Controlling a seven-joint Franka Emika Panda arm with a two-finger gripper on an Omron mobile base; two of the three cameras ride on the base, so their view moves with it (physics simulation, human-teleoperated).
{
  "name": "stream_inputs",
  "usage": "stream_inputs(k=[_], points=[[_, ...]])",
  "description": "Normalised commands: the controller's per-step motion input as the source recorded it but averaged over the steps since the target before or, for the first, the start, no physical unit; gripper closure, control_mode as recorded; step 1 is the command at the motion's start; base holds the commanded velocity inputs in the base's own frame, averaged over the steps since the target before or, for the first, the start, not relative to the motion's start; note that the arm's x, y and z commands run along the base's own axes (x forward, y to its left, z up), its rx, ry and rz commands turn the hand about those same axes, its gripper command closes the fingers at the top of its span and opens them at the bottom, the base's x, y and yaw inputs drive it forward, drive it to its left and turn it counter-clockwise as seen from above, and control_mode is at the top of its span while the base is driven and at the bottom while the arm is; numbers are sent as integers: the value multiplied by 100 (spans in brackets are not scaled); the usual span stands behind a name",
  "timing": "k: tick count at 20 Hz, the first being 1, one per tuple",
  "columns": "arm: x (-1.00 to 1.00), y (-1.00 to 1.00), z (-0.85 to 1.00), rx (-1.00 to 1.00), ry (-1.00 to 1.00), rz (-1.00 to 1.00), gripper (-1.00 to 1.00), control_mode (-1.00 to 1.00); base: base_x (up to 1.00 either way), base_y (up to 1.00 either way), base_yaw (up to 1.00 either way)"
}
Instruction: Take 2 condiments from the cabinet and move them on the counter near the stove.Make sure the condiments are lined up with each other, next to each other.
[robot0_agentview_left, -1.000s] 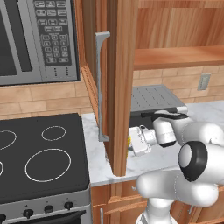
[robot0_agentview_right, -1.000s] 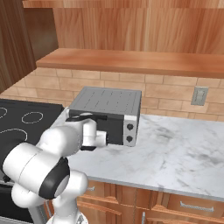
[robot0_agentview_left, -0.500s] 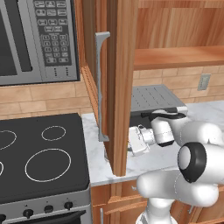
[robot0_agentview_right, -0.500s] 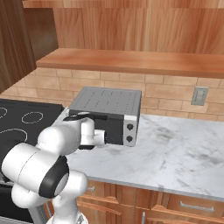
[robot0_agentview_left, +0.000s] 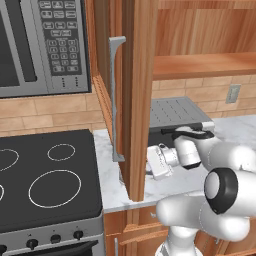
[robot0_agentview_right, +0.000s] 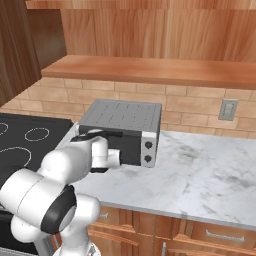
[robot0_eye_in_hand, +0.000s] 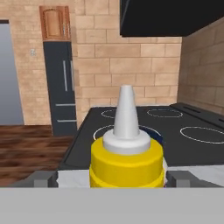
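Jaws spread wide either side of yellow squeeze bottle (robot0_eye_in_hand: 126, 164), fingertips (robot0_eye_in_hand: 42, 179) clear of its shoulders. Standing upright on white marble counter (robot0_agentview_left: 111, 192), long axis vertical, white nozzle up, at the edge beside black stove (robot0_eye_in_hand: 192, 131). Gripper (robot0_agentview_left: 150, 165) low by open cabinet door (robot0_agentview_left: 136, 95), grey toaster oven (robot0_agentview_right: 122, 125) behind.
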Motion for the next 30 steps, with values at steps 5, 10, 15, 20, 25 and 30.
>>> stream_inputs(k=[5,10,15,20,25,30], points=[[-26,-11,28,0,-5,0,-100,-100,0,0,0],[-20,-16,58,0,-9,0,-100,-100,0,0,0],[-8,-17,58,0,-8,0,-100,-100,0,0,0],[-17,-12,47,-1,-7,0,-100,-100,0,0,0],[-62,-12,30,-8,-6,0,-100,-100,0,0,0],[-84,-16,17,-15,-4,0,-100,-100,0,0,0]])
